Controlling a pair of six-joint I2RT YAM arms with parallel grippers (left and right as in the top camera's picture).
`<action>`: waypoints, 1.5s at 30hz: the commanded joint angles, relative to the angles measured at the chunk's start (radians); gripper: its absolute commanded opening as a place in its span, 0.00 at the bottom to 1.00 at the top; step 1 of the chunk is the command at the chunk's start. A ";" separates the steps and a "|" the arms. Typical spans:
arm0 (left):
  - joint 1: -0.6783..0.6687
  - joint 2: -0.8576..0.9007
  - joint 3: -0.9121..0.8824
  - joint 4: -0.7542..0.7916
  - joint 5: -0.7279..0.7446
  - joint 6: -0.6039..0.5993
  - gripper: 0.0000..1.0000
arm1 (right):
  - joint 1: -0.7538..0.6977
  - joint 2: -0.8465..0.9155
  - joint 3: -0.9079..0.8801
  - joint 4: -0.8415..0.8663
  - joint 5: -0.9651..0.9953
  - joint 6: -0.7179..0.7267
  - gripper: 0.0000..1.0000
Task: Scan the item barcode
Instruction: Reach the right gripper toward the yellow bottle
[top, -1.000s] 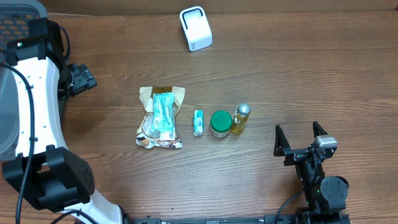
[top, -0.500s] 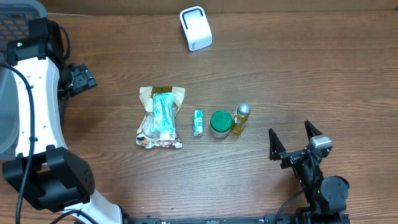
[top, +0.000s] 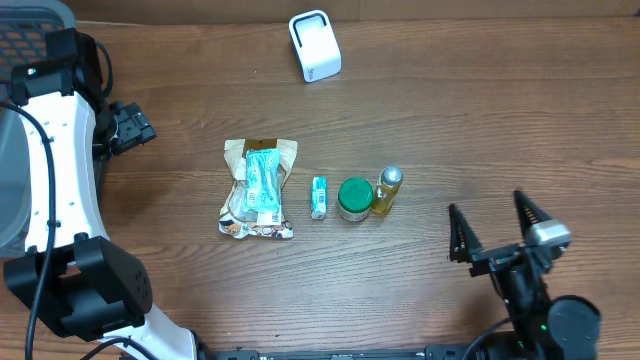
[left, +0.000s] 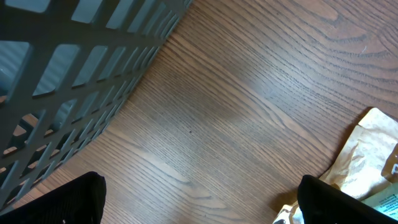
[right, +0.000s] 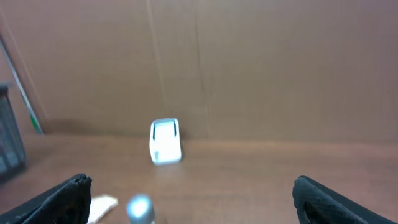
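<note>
Lying in a row on the brown wooden table (top: 450, 110), the crinkled tan snack packet (top: 258, 188), small teal carton (top: 319, 197), green-lidded round jar (top: 354, 198) and silver-capped yellow bottle (top: 387, 190) seem set out for easy picking, well apart from the white boxy barcode scanner (top: 315, 45) at the far edge. None is held: the right gripper (top: 486, 203) hovers near the bottle, fingers spread and empty; the left gripper (left: 199, 186), likewise released, hangs beside the grey mesh basket (left: 74, 37). Only the right wrist view shows the scanner's pale front face-on against a brown cardboard wall (right: 280, 62); only the left wrist view shows the basket's lattice close up.
</note>
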 joint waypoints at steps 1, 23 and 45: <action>0.004 0.010 0.017 0.003 -0.017 0.022 1.00 | 0.004 0.095 0.141 -0.022 0.016 0.021 1.00; 0.004 0.010 0.017 0.003 -0.017 0.022 1.00 | 0.005 1.124 1.160 -0.948 -0.297 -0.006 1.00; 0.004 0.010 0.017 0.003 -0.017 0.022 1.00 | 0.263 1.492 1.145 -0.967 0.131 0.321 0.93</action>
